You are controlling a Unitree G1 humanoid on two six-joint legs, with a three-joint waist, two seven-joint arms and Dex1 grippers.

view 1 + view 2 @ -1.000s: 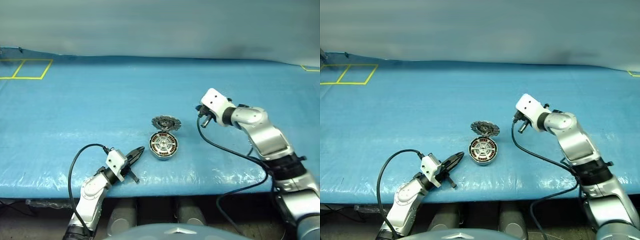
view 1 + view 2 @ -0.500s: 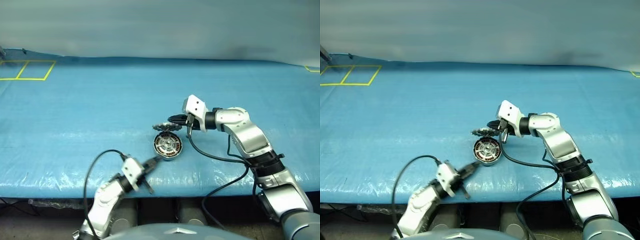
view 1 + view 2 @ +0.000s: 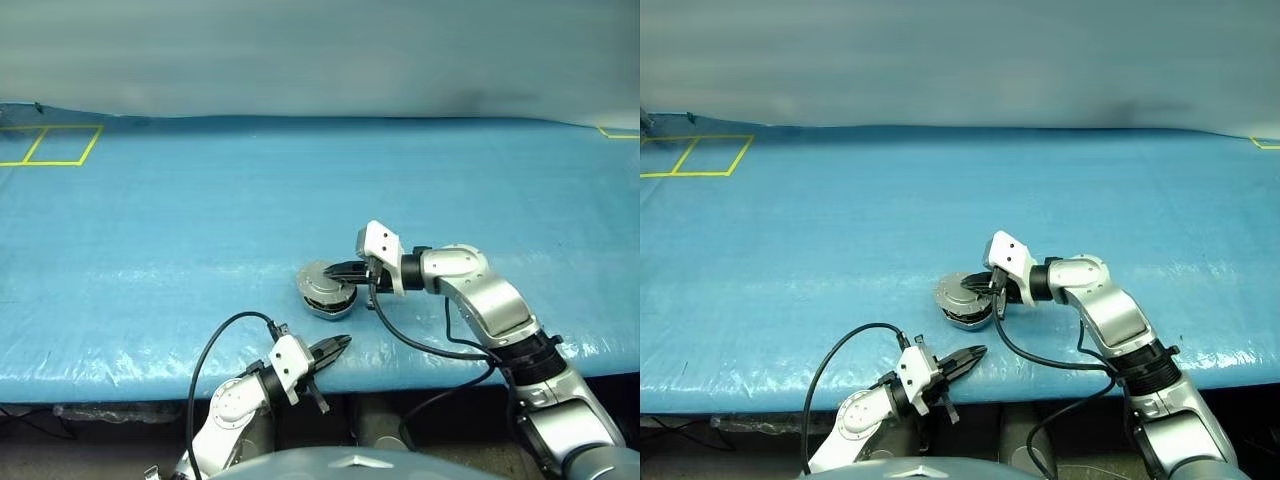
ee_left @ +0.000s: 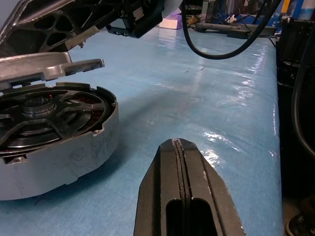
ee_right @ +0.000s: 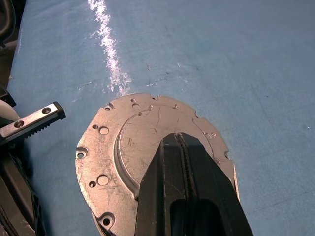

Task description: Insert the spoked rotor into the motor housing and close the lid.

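The motor housing (image 3: pixel 327 304) stands on the blue table near its front edge. In the left wrist view the spoked rotor (image 4: pixel 47 115) lies inside the housing (image 4: pixel 69 157). The lid (image 4: pixel 47 66) hangs tilted just above it, still a little apart from the rim. Its plain grey outer face (image 5: pixel 130 147) is turned up. My right gripper (image 3: pixel 336 270) is shut, and its fingertips (image 5: pixel 170 152) rest on top of the lid (image 3: pixel 317 274). My left gripper (image 3: pixel 340 344) is shut and empty, low at the table's front edge, just in front of the housing and pointing right, past it.
A crinkled blue sheet (image 3: pixel 200 220) covers the whole table. Yellow tape squares (image 3: pixel 50 145) mark its far left corner. Black cables loop from both wrists, one (image 3: pixel 430 350) lying on the sheet to the right of the housing.
The lid has swung down from upright to almost flat over the housing, with my right gripper moving left onto it. My left gripper has shifted right along the front edge.
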